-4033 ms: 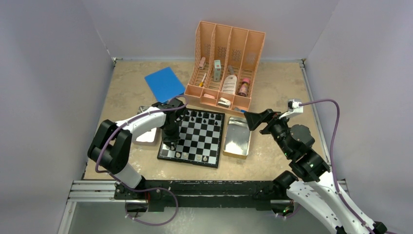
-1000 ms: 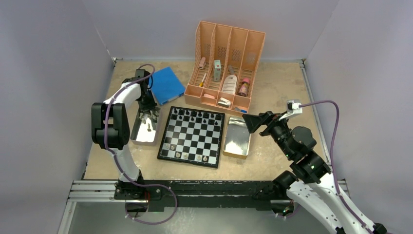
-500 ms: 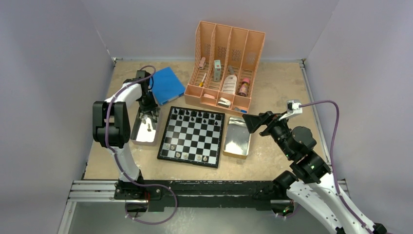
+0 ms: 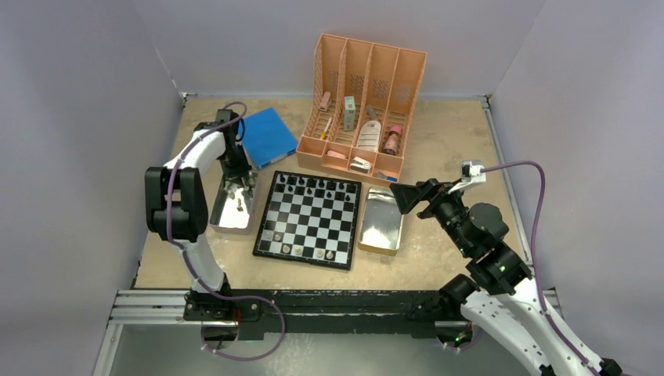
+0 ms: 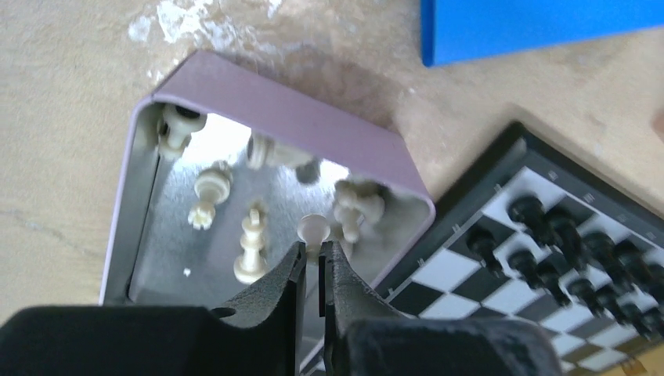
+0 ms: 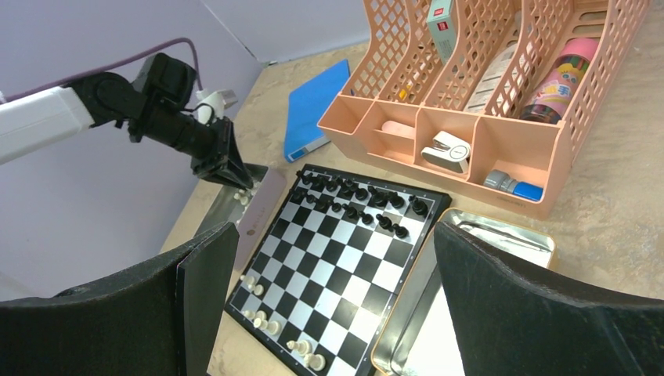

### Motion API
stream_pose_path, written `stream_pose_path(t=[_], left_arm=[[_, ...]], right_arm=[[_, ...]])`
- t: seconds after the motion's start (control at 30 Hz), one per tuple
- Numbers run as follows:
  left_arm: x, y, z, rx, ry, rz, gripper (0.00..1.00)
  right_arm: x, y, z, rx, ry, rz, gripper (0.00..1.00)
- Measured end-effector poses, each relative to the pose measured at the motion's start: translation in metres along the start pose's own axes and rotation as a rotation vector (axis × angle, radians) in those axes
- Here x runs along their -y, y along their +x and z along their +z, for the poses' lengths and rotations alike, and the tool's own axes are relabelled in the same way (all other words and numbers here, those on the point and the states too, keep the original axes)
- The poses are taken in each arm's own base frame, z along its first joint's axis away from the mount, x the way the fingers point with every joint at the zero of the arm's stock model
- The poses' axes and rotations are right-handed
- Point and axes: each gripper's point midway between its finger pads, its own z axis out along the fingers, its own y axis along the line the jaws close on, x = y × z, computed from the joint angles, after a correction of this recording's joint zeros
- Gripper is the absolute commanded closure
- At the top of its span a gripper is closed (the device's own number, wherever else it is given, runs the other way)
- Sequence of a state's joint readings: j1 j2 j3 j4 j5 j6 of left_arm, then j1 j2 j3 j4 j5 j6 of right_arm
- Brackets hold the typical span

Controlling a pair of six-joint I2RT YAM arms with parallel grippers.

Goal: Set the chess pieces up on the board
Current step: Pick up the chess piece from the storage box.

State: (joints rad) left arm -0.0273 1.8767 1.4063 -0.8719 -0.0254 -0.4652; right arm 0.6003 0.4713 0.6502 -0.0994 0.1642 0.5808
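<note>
Table (image 4: 438, 125): carries the board (image 4: 311, 219) at centre, with black chess pieces (image 4: 313, 186) along its far rows and a few pale ones on the near row.
Left tray (image 5: 297, 129): just left of the board, loose pale pieces lying inside.
Left arm (image 4: 200, 149): the nearer one, reaching far and bent down into that tray.
Right arm (image 4: 470, 227): well apart, right of the board.
Right jaws (image 6: 333, 258): spread wide, holding nothing.
Left jaws (image 5: 315, 249): drawn almost together, pinching a pale pawn (image 5: 314, 229).
Pale pawn: at the tray's board-side end, its axis in line with the jaws, head poking past their tips. The move likely called for is a lift, then rightward to the near rows.
</note>
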Motion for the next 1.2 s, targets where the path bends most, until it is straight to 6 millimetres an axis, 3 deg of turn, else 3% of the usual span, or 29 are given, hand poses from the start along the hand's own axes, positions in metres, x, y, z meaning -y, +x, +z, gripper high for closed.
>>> stream_pose_path(t=[0.3,0.4,0.63,0.73,1.0,1.2], left_arm=[[0.025,-0.004,-0.079,0.143,0.173,0.028,0.93],[0.04,0.005,-0.094,0.162,0.208,0.081,0.94],[0.087,0.06,-0.096,0.1,0.263,0.265,0.95],[0.093,0.082,-0.098,0.073,0.286,0.307,0.94],[0.104,0.113,-0.114,0.079,0.326,0.368,0.94],[0.116,0.159,-0.108,0.03,0.298,0.464,0.94]], right_arm=[[0.006,0.01,0.009,-0.038,0.029,-0.02,0.02],[0.009,0.01,0.01,-0.035,0.043,-0.021,0.03],[0.014,0.006,0.011,-0.012,0.069,-0.02,0.03],[0.015,0.007,0.013,-0.018,0.078,-0.022,0.03],[0.019,0.012,0.017,-0.035,0.094,-0.026,0.03],[0.019,0.012,0.017,-0.033,0.097,-0.026,0.03]])
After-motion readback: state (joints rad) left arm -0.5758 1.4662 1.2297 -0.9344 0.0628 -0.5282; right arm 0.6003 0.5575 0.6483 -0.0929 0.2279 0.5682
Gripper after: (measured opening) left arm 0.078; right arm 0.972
